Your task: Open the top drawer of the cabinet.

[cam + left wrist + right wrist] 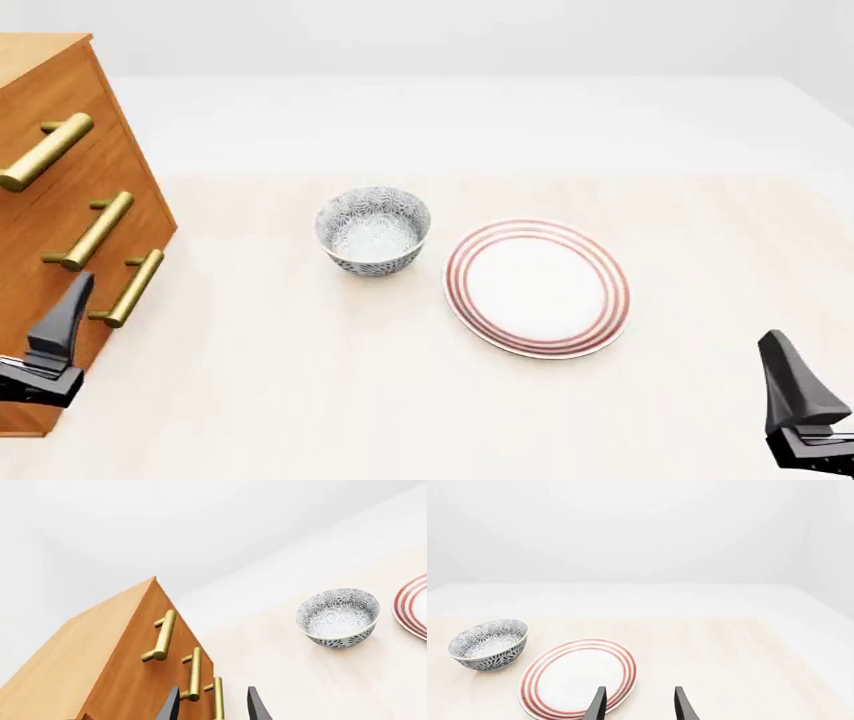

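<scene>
cabinet [67, 200] at the desk's [334, 400] left edge, top drawer [47, 110] shut, its handle [47, 152] highest, left jaws [212, 707] spread and empty near the lowest handle [130, 288], right jaws [639, 705] spread and empty over the near right corner, bowl [374, 230] beside plate [537, 288] mid-desk

Not much of the robot on show here: the left gripper [54, 335] gives us a dark charcoal, blade-like finger tapering to a narrow tip, rising out of a blockier black base with a thin pale edge line along it. Over on the other side, the right gripper [797, 400] is the same build, a matte dark-grey wedge with a pointed top on a chunky black mount. From the wrist cameras, each shows two slim, black, pointed fingers [169, 707] [596, 705], smooth and unmarked.
</scene>
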{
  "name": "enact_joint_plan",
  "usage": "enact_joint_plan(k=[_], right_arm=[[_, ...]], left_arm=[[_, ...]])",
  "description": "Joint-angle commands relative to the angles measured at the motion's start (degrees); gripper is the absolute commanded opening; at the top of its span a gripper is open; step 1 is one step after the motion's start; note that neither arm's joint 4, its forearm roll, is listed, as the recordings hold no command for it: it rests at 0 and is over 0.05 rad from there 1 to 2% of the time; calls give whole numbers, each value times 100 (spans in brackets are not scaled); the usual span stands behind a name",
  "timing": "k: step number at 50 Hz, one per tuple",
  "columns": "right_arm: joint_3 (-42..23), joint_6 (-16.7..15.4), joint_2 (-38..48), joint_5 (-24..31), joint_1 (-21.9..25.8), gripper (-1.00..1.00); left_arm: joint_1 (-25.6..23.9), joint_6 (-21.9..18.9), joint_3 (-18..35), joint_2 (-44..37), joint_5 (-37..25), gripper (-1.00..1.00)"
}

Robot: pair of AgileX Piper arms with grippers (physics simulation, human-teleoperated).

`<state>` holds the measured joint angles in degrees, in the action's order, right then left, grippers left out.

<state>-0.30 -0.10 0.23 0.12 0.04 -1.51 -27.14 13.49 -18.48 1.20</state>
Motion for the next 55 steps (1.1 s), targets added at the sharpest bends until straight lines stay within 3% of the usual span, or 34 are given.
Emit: enact_joint_plan(k=[1, 12, 14, 21, 31, 32, 55], right_arm=[[6, 4, -1, -4, -2, 100], [5, 3, -1, -4, -1, 100], [6, 5, -1, -4, -3, 100], [6, 5, -1, -4, -2, 100], [5, 2, -2, -5, -2, 100], [6, 4, -2, -5, -2, 100], [6, 3, -1, -5, 0, 100]], left_arm=[[100, -889, 219, -248, -67, 100], [386, -2172, 186, -203, -134, 100], [359, -2181, 336, -184, -276, 100], [489, -2835, 393, -115, -354, 100], [515, -3419, 478, -335, -139, 100], [547, -4328, 642, -1619, 1033, 100], [735, -4602, 845, -2456, 1693, 100]])
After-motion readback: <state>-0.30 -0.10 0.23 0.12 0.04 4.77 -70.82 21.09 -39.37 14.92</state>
